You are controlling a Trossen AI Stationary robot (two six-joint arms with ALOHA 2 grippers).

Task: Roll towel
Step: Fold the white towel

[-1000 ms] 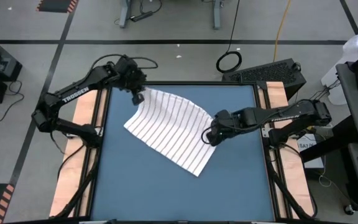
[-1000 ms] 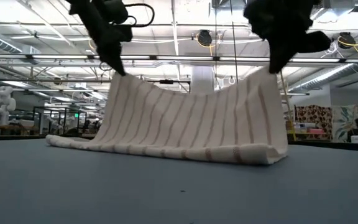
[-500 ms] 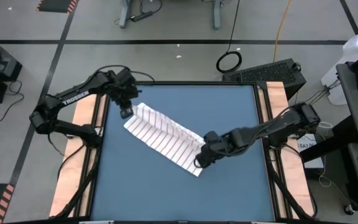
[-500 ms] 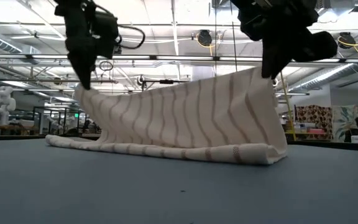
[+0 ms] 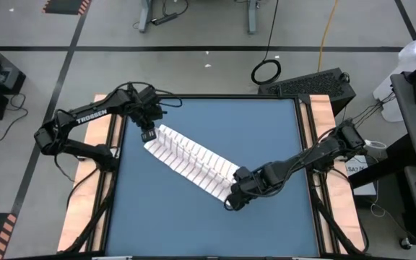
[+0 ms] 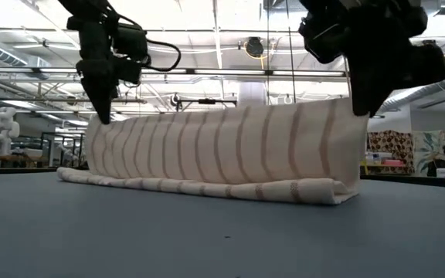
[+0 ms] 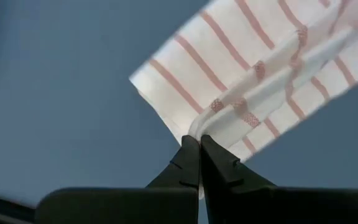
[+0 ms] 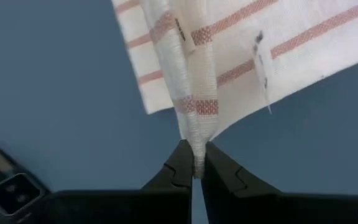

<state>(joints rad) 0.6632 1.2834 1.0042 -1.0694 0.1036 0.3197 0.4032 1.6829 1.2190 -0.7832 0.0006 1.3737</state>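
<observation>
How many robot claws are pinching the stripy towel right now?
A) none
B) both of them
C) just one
B: the left gripper and the right gripper are each shut on an end of the towel's raised edge.

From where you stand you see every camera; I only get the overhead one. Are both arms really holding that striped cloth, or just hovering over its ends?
Observer: Holding. The left wrist view shows the left arm's fingers shut on a bunched edge of the towel.
Operator: And the other arm?
Observer: Same. In the right wrist view the right arm's fingers pinch a gathered fold of the towel between them.
Operator: From above the cloth looks like a flat strip. Is it?
Observer: No. The low view shows its held edge lifted into an upright sheet between the two arms, while a folded part lies on the blue table.
</observation>
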